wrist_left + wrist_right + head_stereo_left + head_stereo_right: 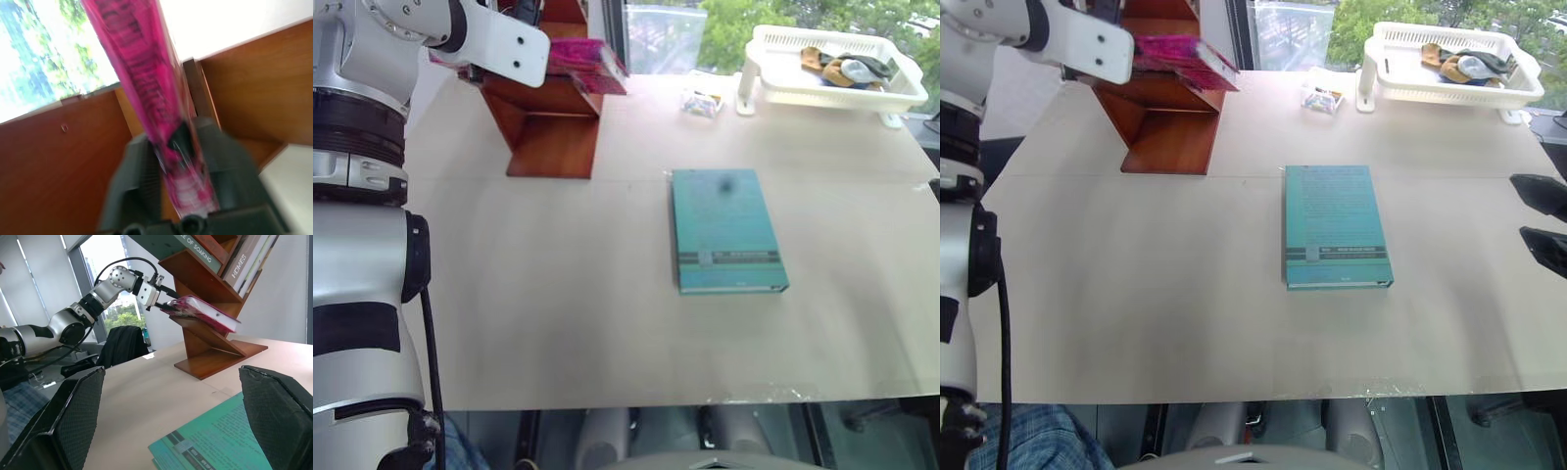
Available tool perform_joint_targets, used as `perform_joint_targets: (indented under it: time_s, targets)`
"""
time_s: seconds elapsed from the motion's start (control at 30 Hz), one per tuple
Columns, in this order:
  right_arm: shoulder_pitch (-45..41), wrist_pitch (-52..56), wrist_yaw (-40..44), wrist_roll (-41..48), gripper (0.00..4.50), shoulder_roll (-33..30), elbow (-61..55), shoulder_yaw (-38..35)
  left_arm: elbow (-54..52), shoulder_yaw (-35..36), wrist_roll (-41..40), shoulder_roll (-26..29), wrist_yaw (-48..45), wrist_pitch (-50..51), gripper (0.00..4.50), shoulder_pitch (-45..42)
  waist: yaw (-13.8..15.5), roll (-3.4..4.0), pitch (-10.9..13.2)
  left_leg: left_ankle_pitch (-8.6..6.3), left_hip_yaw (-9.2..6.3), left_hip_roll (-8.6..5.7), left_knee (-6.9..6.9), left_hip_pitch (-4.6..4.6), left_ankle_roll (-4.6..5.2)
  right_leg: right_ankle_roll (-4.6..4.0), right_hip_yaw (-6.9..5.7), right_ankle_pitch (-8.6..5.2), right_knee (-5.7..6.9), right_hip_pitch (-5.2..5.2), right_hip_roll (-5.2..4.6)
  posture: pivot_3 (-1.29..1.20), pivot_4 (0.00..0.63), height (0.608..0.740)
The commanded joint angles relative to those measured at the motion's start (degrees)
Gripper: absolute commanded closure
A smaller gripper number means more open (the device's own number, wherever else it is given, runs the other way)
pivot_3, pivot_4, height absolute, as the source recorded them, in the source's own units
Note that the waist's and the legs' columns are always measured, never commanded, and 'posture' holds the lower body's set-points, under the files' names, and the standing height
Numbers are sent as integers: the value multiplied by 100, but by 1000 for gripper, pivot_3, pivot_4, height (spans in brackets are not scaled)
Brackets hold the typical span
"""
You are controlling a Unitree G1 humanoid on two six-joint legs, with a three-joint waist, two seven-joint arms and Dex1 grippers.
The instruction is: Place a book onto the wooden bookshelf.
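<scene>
The bright pink book (592,64) lies tilted on a slanted board of the reddish-brown wooden bookshelf (553,132) at the table's far left. My left gripper (160,291) reaches in from the left and is shut on the book's near edge. In the left wrist view the pink cover (146,73) runs up between the two black fingers. My right gripper (1540,220) hovers at the table's right edge, open and holding nothing, with its fingers (274,421) wide apart in the right wrist view.
A plain teal book (724,230) lies flat at the table's middle. A white plastic basket (773,93) with small items stands at the far right. A small packet (702,101) lies beside it. Other books (244,259) stand on the higher shelves.
</scene>
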Motion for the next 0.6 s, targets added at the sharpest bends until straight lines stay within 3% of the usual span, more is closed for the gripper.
perform_joint_targets:
  time_s: [0.03, 0.13, 0.17, 0.27, 0.37, 0.5, 0.6]
  targets:
    - [12, -48, 32, 44, 0, -10, -18, -183, 5, 96, 31, 80, 90, 49, 1477, -283, 2, 0, 0, 0, 0, 0, 1, -1, 0, 0, 0, 0, 0, 0, 0, 0, 150, 740]
    - [20, -60, 34, 20, 0, -6, -1, -176, 25, 85, 55, 93, 55, 109, 171, -291, 10, 0, 0, -1, 0, 0, 4, -3, 1, 0, 0, 0, 1, -1, 0, 0, 150, 740]
    - [26, -65, 37, 7, 0, -7, 7, -176, 20, 88, 59, 108, 51, 129, 76, -289, 9, 0, 0, -1, 0, 0, 5, -4, 1, 0, 0, 0, 1, -2, 0, 0, 150, 740]
    - [44, -66, 45, -9, 0, -4, 24, -186, -48, 210, -83, 203, -32, 179, 76, -209, 6, 0, 0, -1, 0, 0, 5, -5, 1, 0, 0, 0, 2, -3, 0, 0, 150, 740]
    - [148, -74, 69, -75, 0, 7, 32, -207, -477, 672, -915, 214, -563, 324, 76, 126, 3, 1, -1, 1, 0, 0, 5, -7, -1, 0, 0, 0, 2, -6, 0, 0, 150, 740]
    - [415, -169, -4, -266, 0, 111, 114, -287, -3067, 1680, -2938, -22, -1451, 2181, 76, 1612, 7, 7, -4, 13, -1, 19, 6, -7, -22, 0, 1, 0, 3, -3, -2, 0, 150, 740]
    - [783, -422, 169, -767, 0, 68, 203, -217, -4627, 2360, -4269, -387, -1190, 3842, 76, 2606, 24, 8, -5, 13, -9, 21, 17, -9, -21, 0, -5, 0, 6, 4, -6, 0, 150, 740]
